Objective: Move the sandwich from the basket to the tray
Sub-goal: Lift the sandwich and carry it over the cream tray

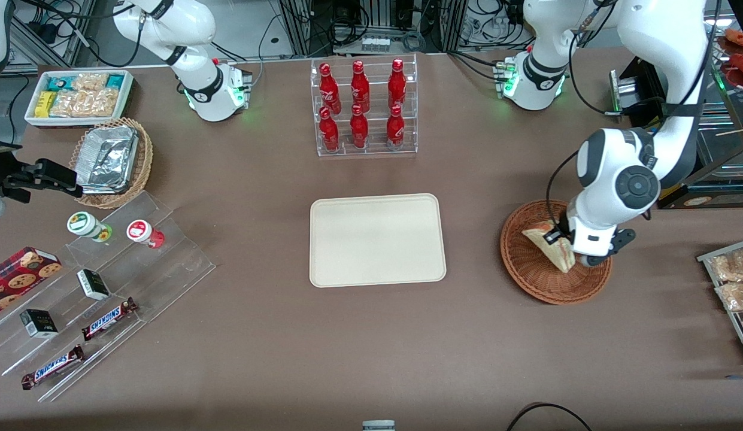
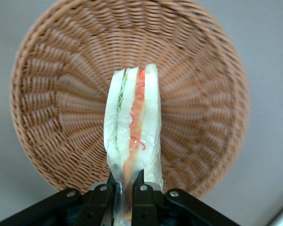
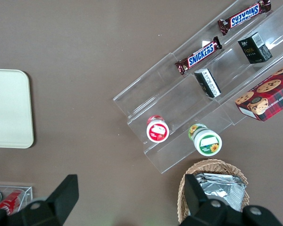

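Sandwich [image 2: 133, 125] pinched upright in end effector [image 2: 125, 190] above basket [image 2: 203, 94].

The word "SNICKERS" reads in blue on the two chocolate bars [image 3: 198, 56] lying on the clear stepped display stand [image 1: 108, 281], one bar [image 1: 109, 318] a step above the other [image 1: 52, 367]. The six red bottles [image 1: 359, 90] in the clear rack carry white script that looks like "Coca-Cola", though it is too small to be sure. The small dark boxes [image 3: 254, 47] on the same stand bear print that cannot be read.
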